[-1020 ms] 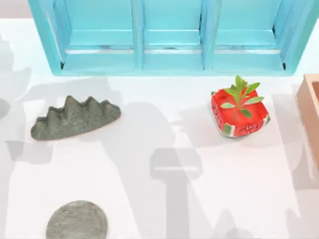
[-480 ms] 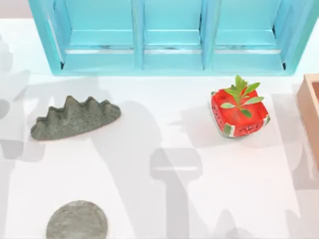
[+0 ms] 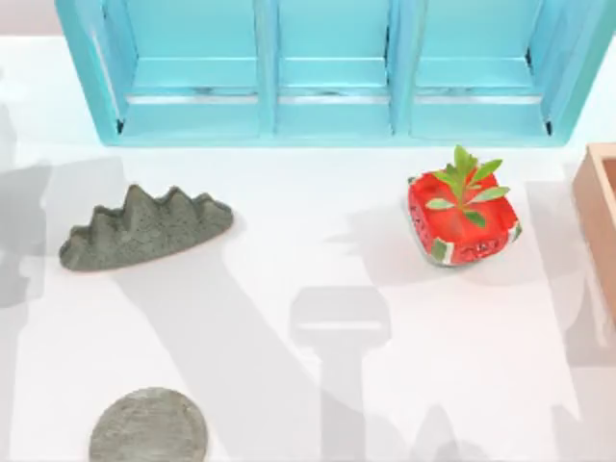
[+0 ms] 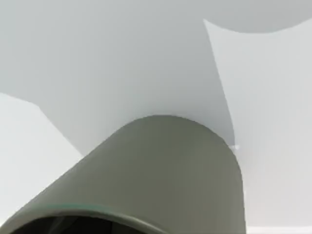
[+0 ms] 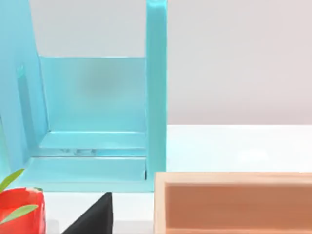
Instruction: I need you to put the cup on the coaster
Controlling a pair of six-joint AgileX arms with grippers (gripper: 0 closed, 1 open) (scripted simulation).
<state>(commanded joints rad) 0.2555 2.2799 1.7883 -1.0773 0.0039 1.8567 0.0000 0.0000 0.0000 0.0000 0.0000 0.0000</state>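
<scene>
Seen from above our white table (image 3: 385, 385), a dark grey-green stone-textured piece with a jagged, mountain-like rim lies on the left half of the table, in front of the turquoise shelf unit (image 3: 332, 72) that runs along the far edge. The coaster (image 3: 149, 426), a flat round speckled grey disc, sits at the near edge on the same left side, well apart from the jagged piece and partly cut off by the frame. The cup is not yet on the coaster. On the right half stands a red watermelon-patterned pot (image 3: 462, 226) with a green plant, and a wooden box (image 3: 599, 207) pokes in at the right edge. Long grey shadows cross the tabletop. Our left wrist camera looks down past the cup, a rounded grey-green cylinder (image 4: 161, 170), at the pale surface beneath. Our right wrist camera faces the turquoise shelf's compartment, with the wooden box in front of it and the red pot at one corner, a small dark shape beside it. Whether either of our claws is spread or pressed together we cannot tell.
</scene>
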